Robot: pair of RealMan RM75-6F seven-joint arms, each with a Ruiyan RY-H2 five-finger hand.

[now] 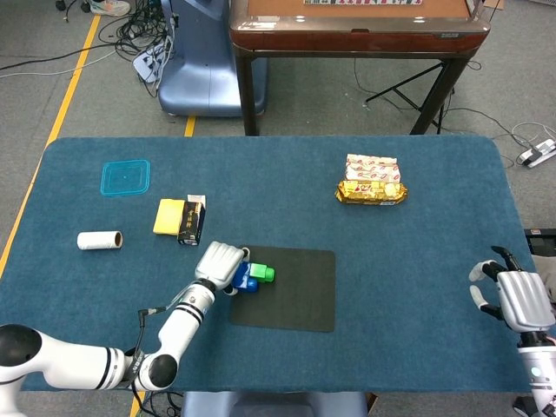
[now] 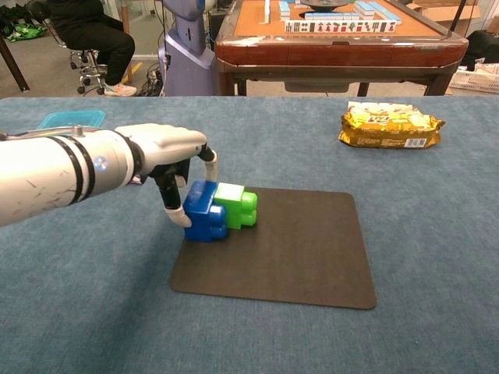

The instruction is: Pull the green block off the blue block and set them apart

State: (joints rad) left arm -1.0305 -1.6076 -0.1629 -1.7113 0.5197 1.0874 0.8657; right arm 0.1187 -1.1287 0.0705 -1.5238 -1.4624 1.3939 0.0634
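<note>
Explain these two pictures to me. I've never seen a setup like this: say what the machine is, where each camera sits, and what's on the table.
This is a two-armed robot with humanlike hands, steered remotely by a person. One picture looks down from its head, the other looks forward from its chest. The left hand grips the blue block, which is still joined to the green block at the edge of a black mat. The right hand waits open at the table's far right. Also on the blue table: snack packets, a paper roll, a yellow sponge and a blue lid.

Lab: floor cables (image 1: 130, 35), yellow floor tape (image 1: 65, 100), mahjong table (image 2: 327, 39).
</note>
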